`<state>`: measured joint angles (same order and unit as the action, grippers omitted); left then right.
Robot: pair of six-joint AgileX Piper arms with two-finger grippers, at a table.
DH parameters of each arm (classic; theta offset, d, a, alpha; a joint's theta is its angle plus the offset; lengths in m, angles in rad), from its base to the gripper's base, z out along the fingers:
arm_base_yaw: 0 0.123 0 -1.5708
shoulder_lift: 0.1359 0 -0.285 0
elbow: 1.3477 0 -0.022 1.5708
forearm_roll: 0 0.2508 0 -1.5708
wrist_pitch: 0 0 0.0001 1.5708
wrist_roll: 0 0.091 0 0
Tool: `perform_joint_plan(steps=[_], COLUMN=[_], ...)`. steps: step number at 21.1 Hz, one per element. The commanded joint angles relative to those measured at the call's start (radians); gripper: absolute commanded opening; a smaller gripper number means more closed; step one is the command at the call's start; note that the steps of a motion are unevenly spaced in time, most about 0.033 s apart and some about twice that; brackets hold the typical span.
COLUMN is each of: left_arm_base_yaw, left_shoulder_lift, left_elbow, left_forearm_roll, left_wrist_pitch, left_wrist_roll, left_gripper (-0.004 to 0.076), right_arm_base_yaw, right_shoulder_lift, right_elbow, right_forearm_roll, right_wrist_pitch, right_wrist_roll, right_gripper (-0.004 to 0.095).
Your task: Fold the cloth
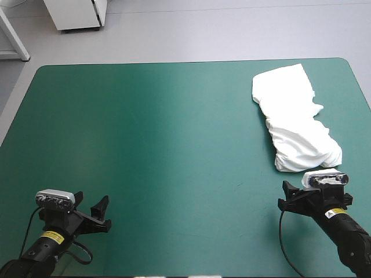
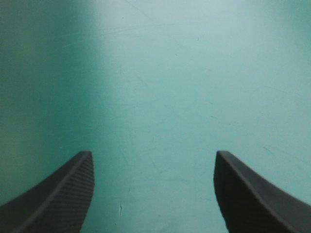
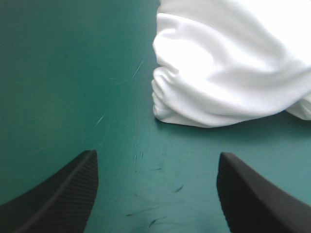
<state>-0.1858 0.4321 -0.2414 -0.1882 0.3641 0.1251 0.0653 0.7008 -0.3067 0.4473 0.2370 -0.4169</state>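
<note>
The white T-shirt [image 1: 294,118] lies as a long crumpled bundle on the teal-green cover near the table's right edge, running from the far right corner toward the front. My right gripper [image 1: 316,191] stands open just short of the bundle's near end. In the right wrist view the T-shirt [image 3: 233,63] lies just ahead of the gripper [image 3: 155,160], its rumpled near end a short way beyond the fingertips, nothing between them. My left gripper [image 1: 91,204] is open at the table's front left, far from the T-shirt. In its own view the left gripper [image 2: 153,158] has only bare cover ahead.
The teal-green cover [image 1: 162,145] stretches bare across the middle and left of the table. A white cabinet [image 1: 78,14] stands on the floor beyond the far left edge.
</note>
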Motion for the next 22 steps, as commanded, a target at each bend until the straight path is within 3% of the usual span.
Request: perform_joint_plan(steps=[1, 7, 9, 11, 13, 15, 17, 22], left_arm_base_yaw=[-0.006, -0.006, -0.006, -0.006, -0.006, -0.006, -0.006, -0.006], left_shoulder_lift=[0.011, 0.041, 0.081, 0.131, 0.184, 0.212, 0.215, 0.215], left_elbow=[-0.037, -0.076, -0.101, -0.146, -0.216, -0.258, -0.282, -0.3], left_forearm_roll=[-0.006, -0.006, -0.006, -0.006, -0.006, -0.003, -0.003, -0.003], left_wrist_pitch=[-0.075, -0.07, -0.049, -0.009, 0.014, 0.015, 0.009, 0.003], left_wrist_roll=[-0.007, -0.007, -0.009, -0.015, -0.015, 0.024, 0.029, 0.045], left_gripper=[0.0511, 0.0511, 0.0511, 0.0511, 0.0511, 0.0511, 0.0511, 0.0511], right_arm_base_yaw=[0.001, 0.001, 0.001, 0.001, 0.001, 0.001, 0.001, 0.001], right_shoulder_lift=[-0.003, -0.003, 0.007, 0.058, 0.184, 0.339, 0.498, 0.86], right_elbow=[-0.054, -0.092, -0.123, -0.218, -0.399, -0.581, -0.76, -1.121], right_forearm_roll=[-0.002, -0.04, -0.075, -0.192, -0.394, -0.501, -0.531, -0.545], right_wrist_pitch=[-0.029, -0.029, -0.029, -0.016, 0.059, 0.181, 0.279, 0.382], right_wrist_roll=[0.0, 0.003, 0.073, 0.207, 0.369, 0.454, 0.464, 0.481], right_gripper=[0.0656, 0.0656, 0.0657, 0.0657, 0.0657, 0.0657, 0.0657, 0.0657])
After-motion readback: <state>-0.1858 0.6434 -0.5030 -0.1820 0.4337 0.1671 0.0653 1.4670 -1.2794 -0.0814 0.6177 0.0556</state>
